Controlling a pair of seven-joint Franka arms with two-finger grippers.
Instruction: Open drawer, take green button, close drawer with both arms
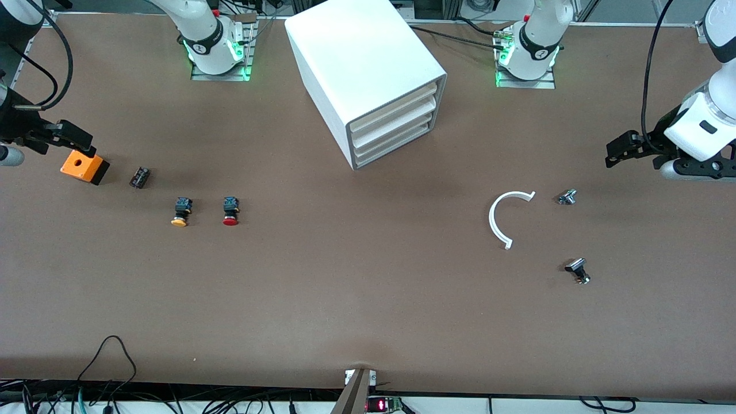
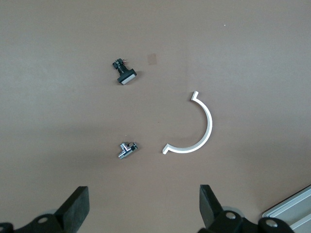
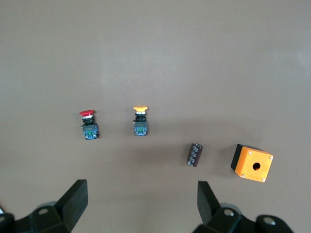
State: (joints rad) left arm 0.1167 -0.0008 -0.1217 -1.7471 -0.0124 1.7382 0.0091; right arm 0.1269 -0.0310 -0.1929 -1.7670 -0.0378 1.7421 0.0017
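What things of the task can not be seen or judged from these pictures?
- Green button: in no view; all three drawers of the cabinet are shut, so their contents are hidden.
- Lowest drawer: front view shows only its thin front edge; no handle can be made out.
- Both wrist views miss most of the cabinet.

cabinet (image 1: pixel 368 75): mid-table, by the bases.
two buttons (image 1: pixel 206 211): nearer the camera than the cabinet, toward the right arm's end.
curved strip (image 1: pixel 501 217): nearer than the cabinet, toward the left arm's end.
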